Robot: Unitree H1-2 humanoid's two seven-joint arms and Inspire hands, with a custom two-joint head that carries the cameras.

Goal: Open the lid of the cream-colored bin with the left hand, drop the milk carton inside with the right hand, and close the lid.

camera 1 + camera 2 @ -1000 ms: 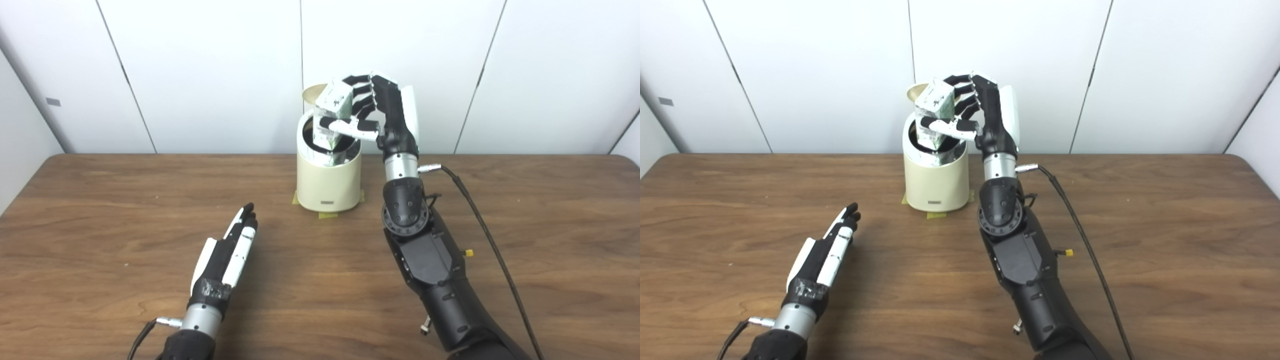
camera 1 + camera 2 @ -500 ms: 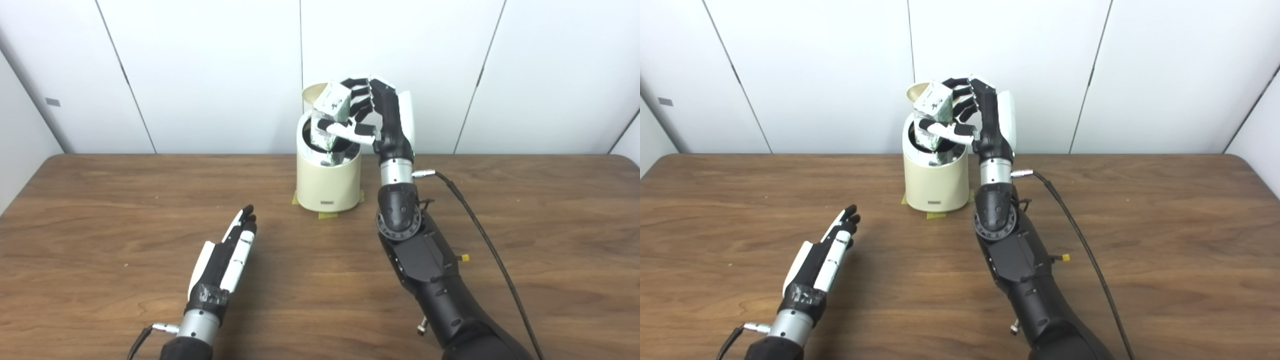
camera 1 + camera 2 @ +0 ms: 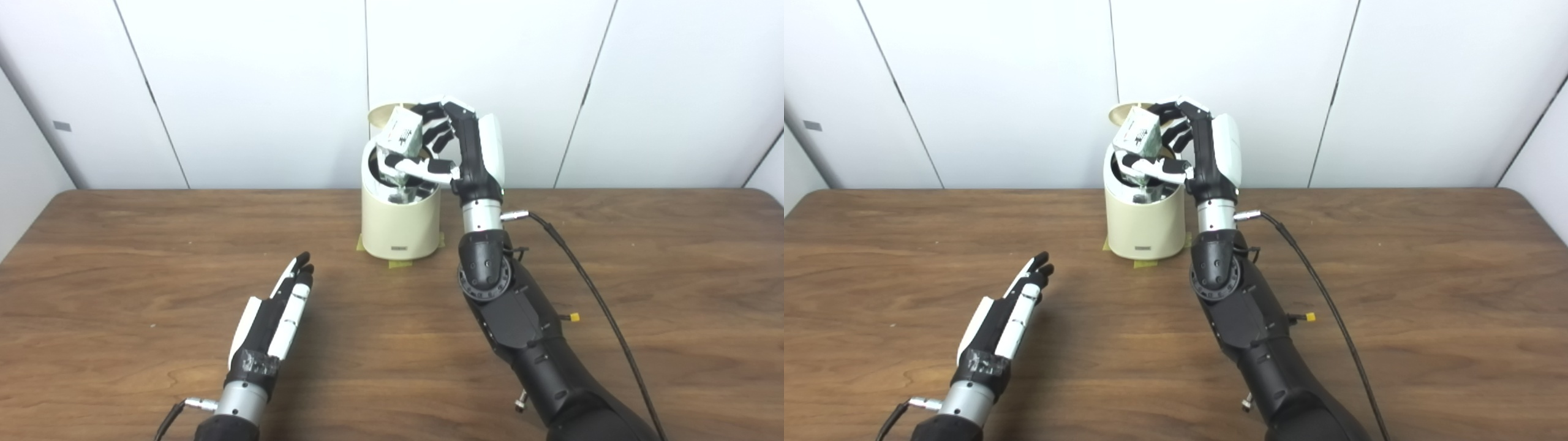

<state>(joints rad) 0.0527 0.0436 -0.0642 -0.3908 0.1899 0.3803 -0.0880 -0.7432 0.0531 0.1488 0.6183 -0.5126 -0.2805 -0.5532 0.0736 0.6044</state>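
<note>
The cream-colored bin stands at the table's far middle with its round lid tipped up open behind it. My right hand is shut on the white and green milk carton and holds it tilted over the bin's dark opening, its lower end in the mouth. My left hand is held open and empty above the table, well in front of the bin and to its left, fingers pointing toward it.
The wooden table runs to white wall panels close behind the bin. Yellow tape marks sit at the bin's base. A black cable trails from my right wrist across the table's right side.
My right hand has moved left and down with the carton, tipping it further into the bin's opening. The left hand has stayed in place.
</note>
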